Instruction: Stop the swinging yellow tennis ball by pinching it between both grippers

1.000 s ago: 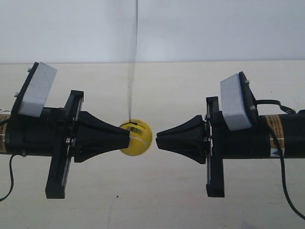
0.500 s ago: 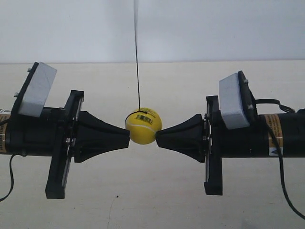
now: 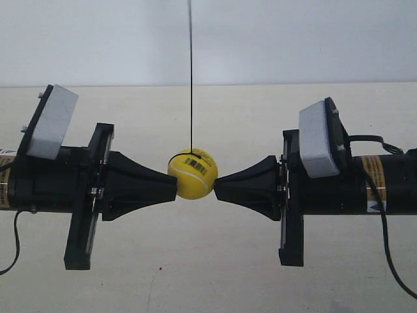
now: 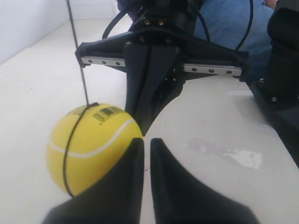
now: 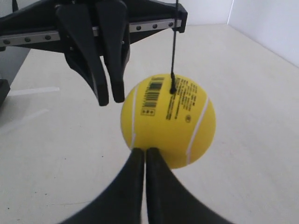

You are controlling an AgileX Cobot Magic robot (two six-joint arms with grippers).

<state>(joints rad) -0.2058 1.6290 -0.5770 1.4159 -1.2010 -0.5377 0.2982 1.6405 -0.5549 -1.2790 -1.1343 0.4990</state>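
Yellow tennis ball (image 3: 191,175), round with a matte skin, a white curved seam, a thin black band and a printed barcode sticker, hangs on a thin dark string (image 3: 191,78) above the pale, smooth table (image 3: 208,267). In the exterior view it sits between two black cone-shaped tips, touching both as far as can be told. One tip belongs to the arm at the exterior view's left (image 3: 39,182), the other to the arm at the exterior view's right (image 3: 365,186). Each arm has a flat black cross plate (image 3: 88,195) and an angled grey-white block (image 3: 52,122) on its cylindrical body. The left gripper (image 4: 145,140) is clenched, with only a thin slit between its two tapered fingers and nothing inside it. Its own camera shows the yellow tennis ball pressed against the side of that tip, not square on its point. The right gripper (image 5: 145,150) is likewise clenched, fingers together, its point meeting the ball off-centre. The right wrist view best shows the small print beside the barcode. Only the wrist views show the screwed metal rail (image 4: 210,70) across each opposing cross plate.
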